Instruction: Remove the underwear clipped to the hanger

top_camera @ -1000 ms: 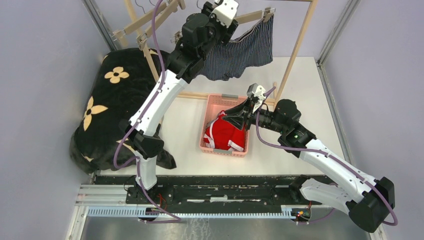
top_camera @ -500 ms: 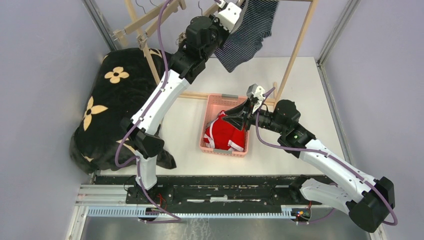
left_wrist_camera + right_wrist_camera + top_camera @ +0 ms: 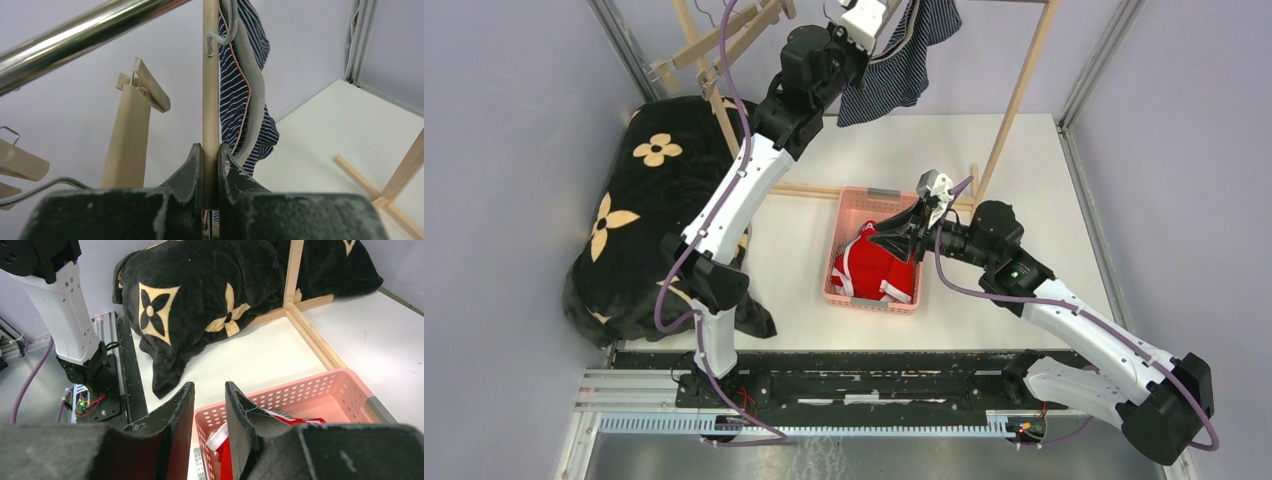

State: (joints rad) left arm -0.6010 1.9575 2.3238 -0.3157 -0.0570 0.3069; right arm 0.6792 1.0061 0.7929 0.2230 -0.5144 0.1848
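Underwear is our concern, and one piece is still up. The dark blue cloth boxers with thin white stripes (image 3: 899, 70) hang bunched at 12 o'clock in the top view. They drape by their grey waistband from a slim beige hanger bar (image 3: 210, 90) under the shiny metal rail (image 3: 75, 40) of the rack. The left end effector (image 3: 210, 152) is pinched tight on that beige bar just below the cloth; its fingers grip the hanger, not the fabric. We cannot tell from these views whether the clips have let go of the boxers.

Near the centre of the white counter (image 3: 1024, 170) sits a pink perforated plastic basket (image 3: 864, 195). In it lie the red cloth briefs with a white waistband (image 3: 874, 270), so we judge that piece done. We cannot make out any other garment in the basket.

The right end effector (image 3: 209, 390) hovers over the basket's rim on the 3 o'clock side, its jaws at a narrow gap and holding nothing. At 9 o'clock a black plush blanket with tan flowers (image 3: 654, 200) is heaped by the rack's wooden foot, and bare wooden hangers (image 3: 714, 45) show at 11 o'clock.

By our reckoning, what remains is freeing the boxers from the hanger and dropping them into the basket.
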